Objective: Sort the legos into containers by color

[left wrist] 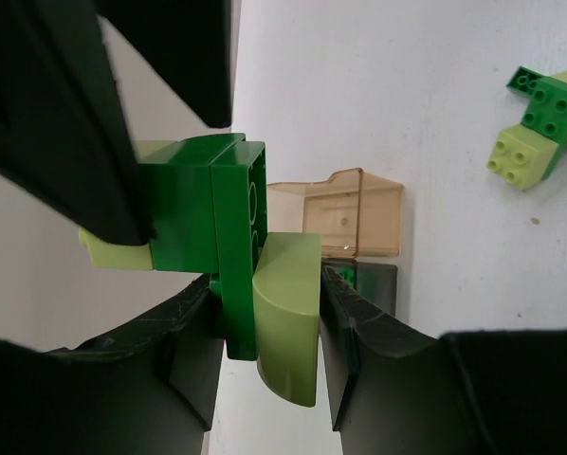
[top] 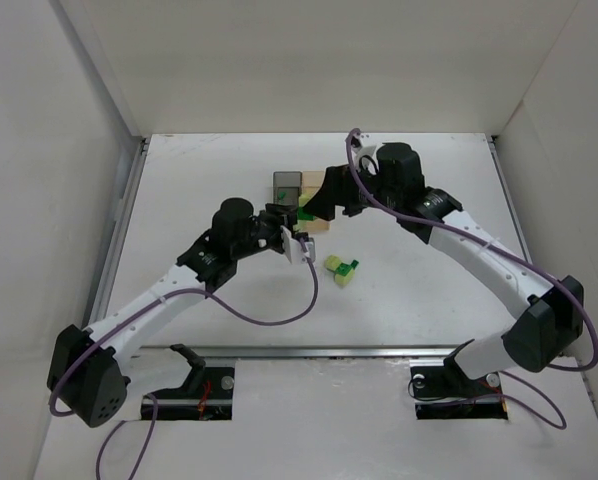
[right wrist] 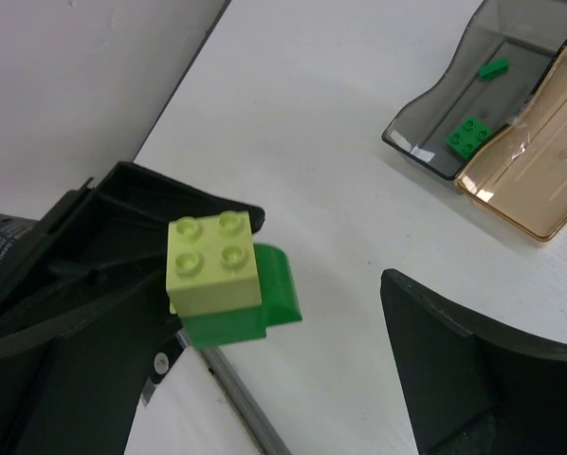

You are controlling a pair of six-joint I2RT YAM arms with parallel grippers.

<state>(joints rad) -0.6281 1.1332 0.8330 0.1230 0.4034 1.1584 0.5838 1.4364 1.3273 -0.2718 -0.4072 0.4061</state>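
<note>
While the left gripper point(left wrist: 266, 303) is clamped on a clump of dark green and pale yellow-green plastic bricks point(left wrist: 212, 223), I see that clump held just short of the light tan open-topped box point(left wrist: 359, 204). The dark smoky grey box point(right wrist: 445, 85) touches the tan box, long side against long side. It holds two pieces: a four-stud dark green brick point(right wrist: 469, 136) and a smaller dark green piece point(right wrist: 494, 67). The right gripper point(right wrist: 321, 246) hangs near the tan box with its jaws wide apart. A pale four-stud brick stacked on a green piece point(right wrist: 215, 265) lies against one of its fingers — I cannot tell whether that stack belongs to the held clump. Another small clump of mixed bricks point(top: 341, 268) rests on the white bench point(top: 399, 300), apart from the tan box on the side toward the arm bases.
</note>
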